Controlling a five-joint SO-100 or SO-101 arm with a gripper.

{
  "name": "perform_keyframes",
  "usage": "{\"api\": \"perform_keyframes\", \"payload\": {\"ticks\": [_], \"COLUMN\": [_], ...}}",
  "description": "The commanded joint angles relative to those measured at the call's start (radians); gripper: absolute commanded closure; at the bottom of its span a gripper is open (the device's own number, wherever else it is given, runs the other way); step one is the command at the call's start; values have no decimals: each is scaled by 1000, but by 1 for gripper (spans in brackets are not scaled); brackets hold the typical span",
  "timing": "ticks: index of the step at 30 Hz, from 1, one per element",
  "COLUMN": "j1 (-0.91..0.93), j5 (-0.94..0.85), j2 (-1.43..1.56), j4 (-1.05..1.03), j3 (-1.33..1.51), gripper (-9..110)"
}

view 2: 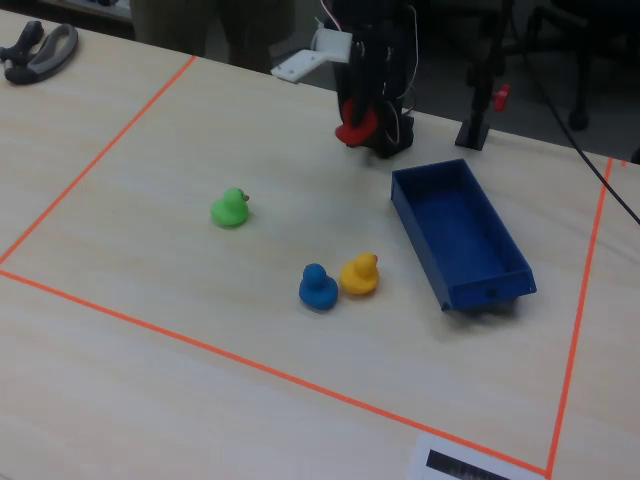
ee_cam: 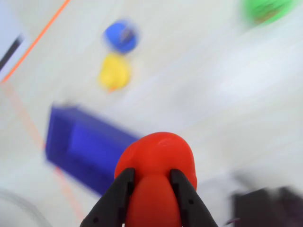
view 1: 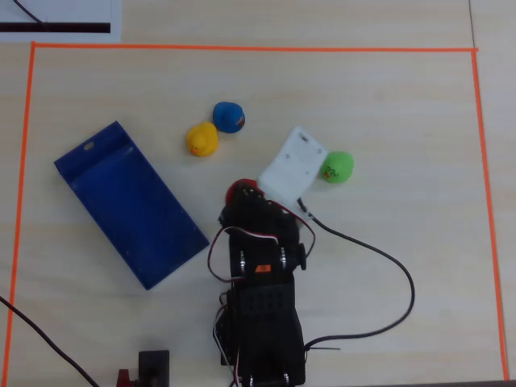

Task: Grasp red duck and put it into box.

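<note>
My gripper (ee_cam: 152, 177) is shut on the red duck (ee_cam: 156, 161), with both black fingers pressed against its sides, and holds it off the table. In the fixed view the red duck (view 2: 355, 124) hangs under the arm near the table's far edge, left of the box. In the overhead view only part of the red duck (view 1: 239, 190) shows, above the arm. The box, a dark-blue tray (view 1: 129, 201), lies empty to the left in the overhead view; it also shows in the wrist view (ee_cam: 90, 146) and the fixed view (view 2: 458, 232).
A yellow duck (view 1: 201, 139) and a blue duck (view 1: 229, 117) sit together right of the box in the overhead view. A green duck (view 1: 337, 167) sits right of the white wrist camera housing (view 1: 292, 164). Orange tape (view 1: 250, 49) frames the work area. A black cable (view 1: 379, 258) loops right of the arm.
</note>
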State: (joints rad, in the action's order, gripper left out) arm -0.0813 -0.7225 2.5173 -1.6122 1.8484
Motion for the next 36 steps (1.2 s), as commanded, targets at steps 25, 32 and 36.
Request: {"api": "perform_keyframes", "payload": {"ticks": [25,32,36], "j1": [-640,-508,-325], "j5": [149,89,-12], "j2": [-456,-302,-107], "j4": [578,480,342], "j3": [337,318,193], "gripper": [78,67,96]}}
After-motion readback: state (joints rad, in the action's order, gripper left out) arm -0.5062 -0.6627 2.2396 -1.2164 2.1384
